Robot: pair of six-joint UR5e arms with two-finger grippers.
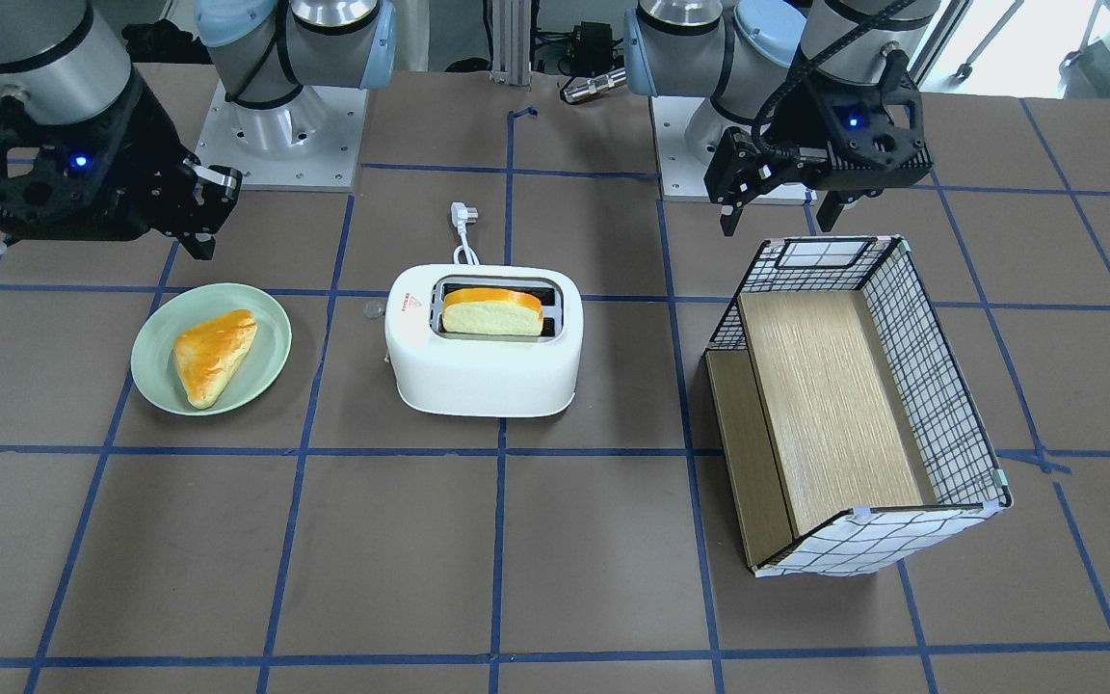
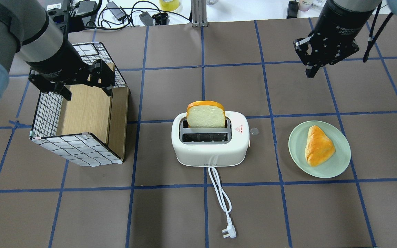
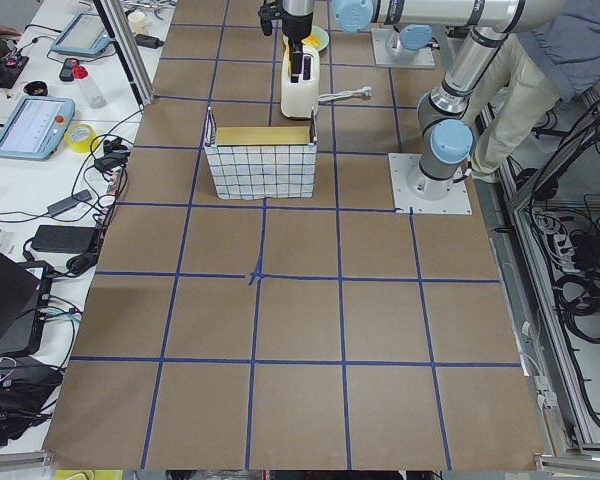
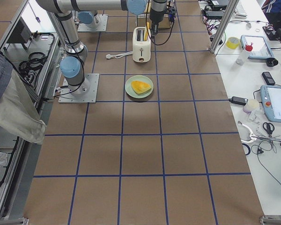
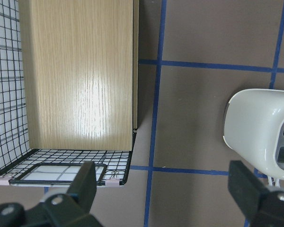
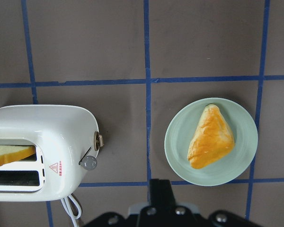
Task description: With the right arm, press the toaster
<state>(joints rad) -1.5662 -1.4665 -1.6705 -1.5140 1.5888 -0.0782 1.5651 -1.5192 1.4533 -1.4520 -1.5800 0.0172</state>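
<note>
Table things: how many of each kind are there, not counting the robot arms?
toaster: 1
plate: 1
basket: 1
bread: 2, the slice in the toaster and the triangle bun on the plate
Total: 5

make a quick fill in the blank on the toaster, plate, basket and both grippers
1. The toaster holds one slice of ____ in a slot.
2. The plate under the pastry is ____ in colour.
3. The left gripper, by the basket, is ____, not shut.
4. Of toaster and basket, the right gripper hangs nearer the ____.

Missing words: bread; green; open; toaster.
</note>
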